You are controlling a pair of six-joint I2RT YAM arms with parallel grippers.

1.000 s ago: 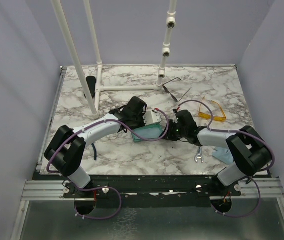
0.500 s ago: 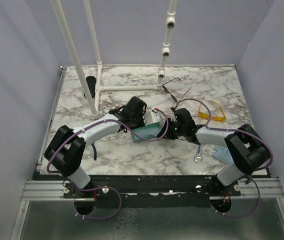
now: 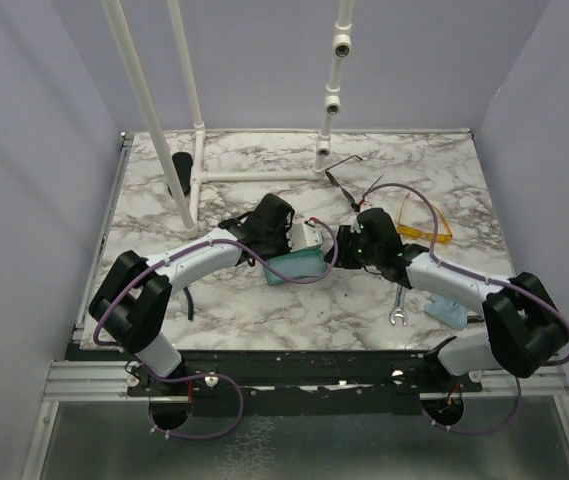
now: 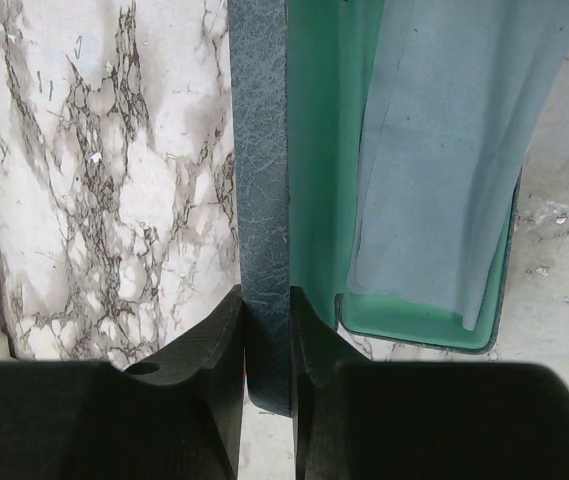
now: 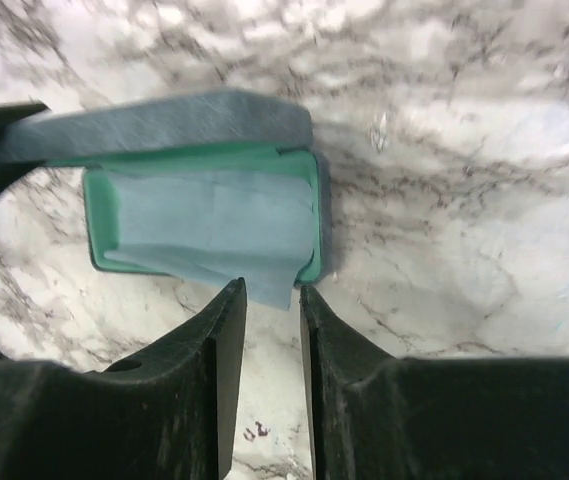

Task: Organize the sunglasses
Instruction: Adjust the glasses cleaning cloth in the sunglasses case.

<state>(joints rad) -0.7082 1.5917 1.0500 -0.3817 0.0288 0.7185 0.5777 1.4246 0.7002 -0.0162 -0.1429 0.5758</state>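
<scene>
An open green-lined case (image 3: 297, 267) holds a blue cloth (image 5: 204, 228); a wrench (image 3: 399, 313) lies nearby.

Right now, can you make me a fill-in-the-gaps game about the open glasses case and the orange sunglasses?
1. The left gripper is shut on the ____ of the blue-grey oblong glasses case.
2. The case's lining is coloured ____.
3. A pale-blue cloth lies ____ the case.
4. The translucent yellow-orange plastic sunglasses lie on the marble-patterned table, ____ the case.

Missing words: lid, green, inside, outside.
</scene>
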